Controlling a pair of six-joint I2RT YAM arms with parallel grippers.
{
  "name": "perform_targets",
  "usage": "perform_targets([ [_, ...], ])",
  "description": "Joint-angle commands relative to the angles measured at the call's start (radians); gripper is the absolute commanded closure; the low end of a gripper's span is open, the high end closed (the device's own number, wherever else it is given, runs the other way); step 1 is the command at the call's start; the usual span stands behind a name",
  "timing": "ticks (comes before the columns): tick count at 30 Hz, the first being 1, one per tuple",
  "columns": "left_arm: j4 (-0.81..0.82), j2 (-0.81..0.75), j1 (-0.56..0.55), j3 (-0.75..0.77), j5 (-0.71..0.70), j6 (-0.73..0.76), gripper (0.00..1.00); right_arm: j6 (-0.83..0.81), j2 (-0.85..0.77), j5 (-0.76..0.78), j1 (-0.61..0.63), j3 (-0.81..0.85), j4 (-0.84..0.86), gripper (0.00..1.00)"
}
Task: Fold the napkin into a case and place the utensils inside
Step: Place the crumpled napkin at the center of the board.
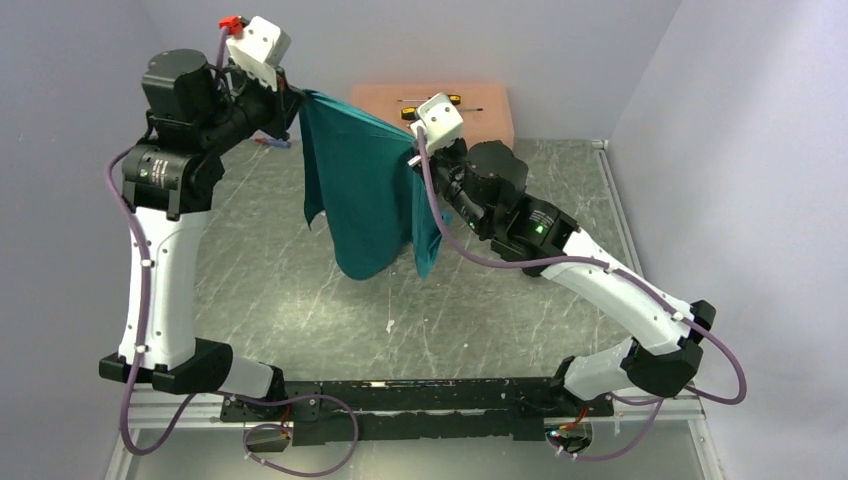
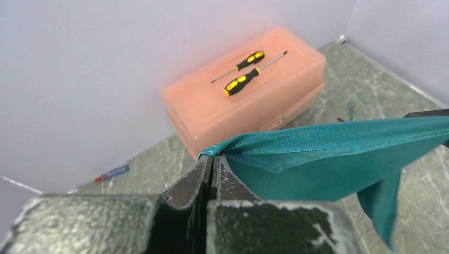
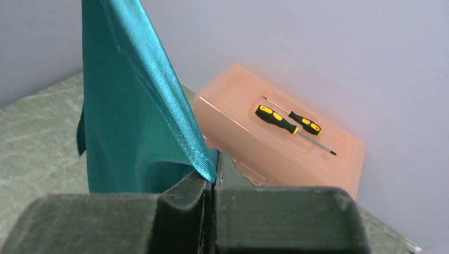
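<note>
Two corners of the limp, slippery napkin (image 1: pixel 365 190) I am pinching: left tool (image 2: pixel 213 159) at eleven o'clock, right tool (image 3: pixel 212 177) at two.

I see a peach box (image 2: pixel 201 108) against the back wall (image 2: pixel 95 58), two yellow-and-black screwdrivers (image 2: pixel 242 82) side by side on top. To its left a small red-and-blue screwdriver (image 2: pixel 112 172) lies on the table (image 1: pixel 300 300).

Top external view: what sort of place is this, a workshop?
Likely a robotics lab test cell: a left arm and right arm bolted to a marbled table, bare lilac walls close around, a teal napkin held up between them.
</note>
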Motion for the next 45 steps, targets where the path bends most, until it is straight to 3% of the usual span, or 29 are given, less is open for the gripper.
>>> perform_targets([
  [1,0.003,-0.013,0.028,0.105,-0.026,-0.024,0.97,-0.042,-0.072,0.064,0.014,0.136,-0.187,1.00],
  [7,-0.162,-0.078,0.028,0.088,0.097,-0.050,0.97,-0.067,-0.047,0.202,0.151,0.312,-0.433,1.00],
  [14,-0.310,-0.261,0.027,0.010,0.291,0.020,0.97,-0.110,-0.014,0.591,0.524,0.404,-0.558,1.00],
  [17,-0.359,-0.325,0.028,-0.005,0.312,0.049,0.97,-0.091,0.023,0.719,0.633,0.450,-0.604,1.00],
  [20,-0.398,-0.364,0.028,-0.046,0.266,0.060,0.97,-0.050,0.042,0.739,0.658,0.445,-0.630,1.00],
  [24,-0.362,-0.413,0.027,-0.205,0.136,0.066,0.97,-0.086,-0.012,0.672,0.572,0.258,-0.457,1.00],
  [28,-0.262,-0.420,0.028,-0.387,-0.025,0.081,0.97,0.033,-0.011,0.368,0.255,0.152,-0.428,1.00],
  [30,-0.188,-0.413,0.027,-0.499,-0.099,0.099,0.97,0.011,-0.001,0.277,0.160,0.008,-0.322,1.00],
  [35,0.019,-0.370,0.028,-0.748,-0.257,0.144,0.97,0.060,0.173,0.024,-0.052,-0.099,-0.163,1.00],
  [42,0.268,-0.228,0.031,-0.995,-0.435,0.235,0.97,0.069,0.541,-0.130,-0.153,0.012,-0.074,1.00],
  [45,0.388,-0.139,0.045,-1.057,-0.482,0.260,0.97,0.088,0.656,-0.122,-0.186,0.085,-0.049,0.93],
])
